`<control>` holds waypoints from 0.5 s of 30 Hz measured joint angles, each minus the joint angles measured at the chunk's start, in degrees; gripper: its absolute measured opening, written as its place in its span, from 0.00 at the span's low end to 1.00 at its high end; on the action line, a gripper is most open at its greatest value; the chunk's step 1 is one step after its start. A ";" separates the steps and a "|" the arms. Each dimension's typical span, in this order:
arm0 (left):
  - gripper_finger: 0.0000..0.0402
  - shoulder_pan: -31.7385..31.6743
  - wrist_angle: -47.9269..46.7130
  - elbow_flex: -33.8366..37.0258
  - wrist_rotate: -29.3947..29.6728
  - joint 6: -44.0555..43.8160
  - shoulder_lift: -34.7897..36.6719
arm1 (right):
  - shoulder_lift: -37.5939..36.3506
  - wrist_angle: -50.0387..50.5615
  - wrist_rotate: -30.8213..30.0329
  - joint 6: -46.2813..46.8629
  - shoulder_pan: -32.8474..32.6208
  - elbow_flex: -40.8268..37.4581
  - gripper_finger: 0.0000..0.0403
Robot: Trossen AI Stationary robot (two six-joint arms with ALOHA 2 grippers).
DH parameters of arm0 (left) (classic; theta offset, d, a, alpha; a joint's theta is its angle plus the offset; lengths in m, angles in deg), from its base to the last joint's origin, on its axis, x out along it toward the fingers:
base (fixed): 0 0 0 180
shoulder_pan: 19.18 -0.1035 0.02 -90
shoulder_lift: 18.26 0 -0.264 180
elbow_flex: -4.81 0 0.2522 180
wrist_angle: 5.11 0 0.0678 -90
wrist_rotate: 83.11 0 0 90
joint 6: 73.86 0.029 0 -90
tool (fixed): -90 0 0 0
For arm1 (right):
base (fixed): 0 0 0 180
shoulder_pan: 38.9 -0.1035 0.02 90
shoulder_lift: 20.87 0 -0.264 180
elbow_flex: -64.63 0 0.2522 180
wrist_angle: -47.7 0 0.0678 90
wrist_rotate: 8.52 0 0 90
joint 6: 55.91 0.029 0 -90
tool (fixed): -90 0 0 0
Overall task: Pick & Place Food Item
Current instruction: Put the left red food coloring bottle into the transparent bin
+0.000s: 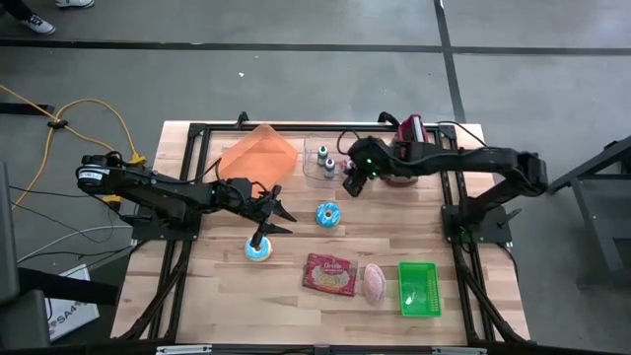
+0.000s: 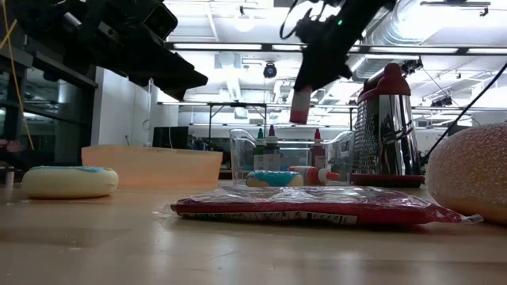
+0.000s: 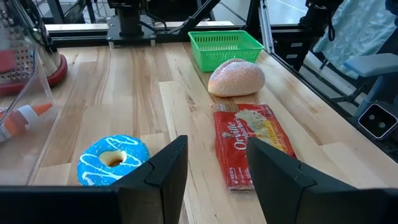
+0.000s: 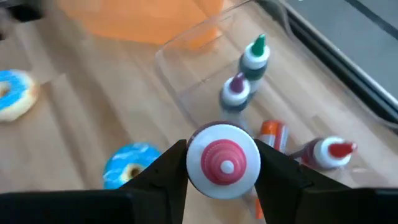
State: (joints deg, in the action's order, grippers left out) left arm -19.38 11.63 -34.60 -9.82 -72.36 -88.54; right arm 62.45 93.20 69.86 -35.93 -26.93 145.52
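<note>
Between right gripper (image 4: 222,163) fingers: pink-capped bottle (image 4: 222,155).

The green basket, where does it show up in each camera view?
High view: green basket at the table's front right, beside the pink bun.
Low view: not in it.
Left wrist view: far end of the table, behind the bun.
Right wrist view: not in it.
Shared landmark: the pink bun.

The high view looks straight down on the whole table (image 1: 197,296). The low view sits at tabletop height, close in front of the popcorn packet (image 2: 309,207). The 2 wrist views look past their fingers; both probably share 1 blue donut (image 3: 113,160).
</note>
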 joint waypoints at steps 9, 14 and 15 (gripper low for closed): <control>0.39 0.01 0.00 0.00 0.01 0.00 0.00 | 6.29 -5.77 1.22 -2.14 6.00 0.00 0.35; 0.39 0.00 0.01 0.00 0.02 0.00 0.00 | 9.34 -7.34 1.90 -2.29 7.66 0.00 0.35; 0.39 0.02 0.01 0.00 0.01 0.00 0.00 | 9.81 -7.46 2.41 -2.30 7.94 0.00 0.35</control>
State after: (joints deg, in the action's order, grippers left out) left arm -19.36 11.64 -34.60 -9.82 -72.36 -88.54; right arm 72.26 85.75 72.27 -38.22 -18.99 145.52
